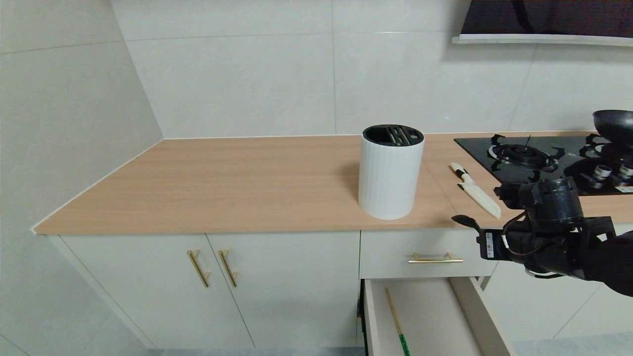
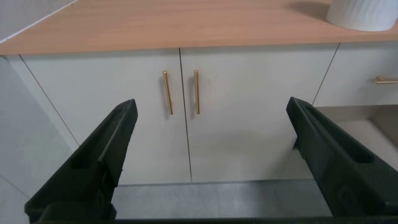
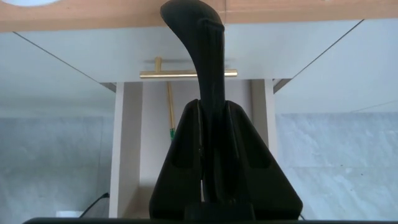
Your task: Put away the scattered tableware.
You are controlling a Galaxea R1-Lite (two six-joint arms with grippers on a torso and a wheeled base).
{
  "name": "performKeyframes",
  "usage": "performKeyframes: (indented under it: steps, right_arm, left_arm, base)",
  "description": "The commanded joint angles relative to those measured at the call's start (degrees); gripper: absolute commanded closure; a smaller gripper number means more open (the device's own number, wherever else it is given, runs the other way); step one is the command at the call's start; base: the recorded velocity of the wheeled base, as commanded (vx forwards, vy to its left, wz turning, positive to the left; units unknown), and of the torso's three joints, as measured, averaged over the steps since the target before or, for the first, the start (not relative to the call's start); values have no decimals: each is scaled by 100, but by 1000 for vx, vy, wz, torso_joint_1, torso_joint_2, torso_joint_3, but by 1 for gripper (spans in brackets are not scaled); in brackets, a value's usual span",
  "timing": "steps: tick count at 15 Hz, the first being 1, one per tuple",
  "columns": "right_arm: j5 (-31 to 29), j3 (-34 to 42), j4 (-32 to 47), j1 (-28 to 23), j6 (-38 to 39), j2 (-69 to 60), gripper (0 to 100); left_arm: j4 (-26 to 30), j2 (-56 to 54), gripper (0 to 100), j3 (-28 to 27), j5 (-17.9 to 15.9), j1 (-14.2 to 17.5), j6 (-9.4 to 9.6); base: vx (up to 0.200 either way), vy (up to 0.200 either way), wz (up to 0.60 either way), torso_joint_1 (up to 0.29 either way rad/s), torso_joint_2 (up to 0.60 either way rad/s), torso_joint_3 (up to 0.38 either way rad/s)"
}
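The long wooden surface (image 1: 222,183) has a tall white holder (image 1: 390,173) with a black top near its front edge. Below, a white drawer (image 1: 465,306) is pulled out. The left end effector (image 2: 211,109) is spread wide. The right end effector (image 1: 487,240), by the front edge, squeezes a black spoon (image 3: 199,37). A white knife (image 1: 475,190) lies just right of the holder. A thin chopstick (image 1: 395,319) with a green end lies in the drawer.

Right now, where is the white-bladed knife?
In the head view the knife lies flat on the countertop on the robot's right, between the white ribbed holder and the black hob, near the front edge.
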Motion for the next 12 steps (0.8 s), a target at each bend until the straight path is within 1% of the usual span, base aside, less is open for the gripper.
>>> performKeyframes:
  steps: [1,4,12]
  right_arm:
    - [1,16,6,1,-3,62,100]
    - [1,16,6,10,-12,141,100]
    - [-8,25,6,10,-12,238,100]
  left_arm:
    - [6,9,0,1,0,0,0]
    - [6,9,0,1,0,0,0]
    - [6,9,0,1,0,0,0]
  base:
    - [0,0,0,-90,193,95]
    - [0,0,0,-175,414,225]
    - [0,0,0,-209,494,284]
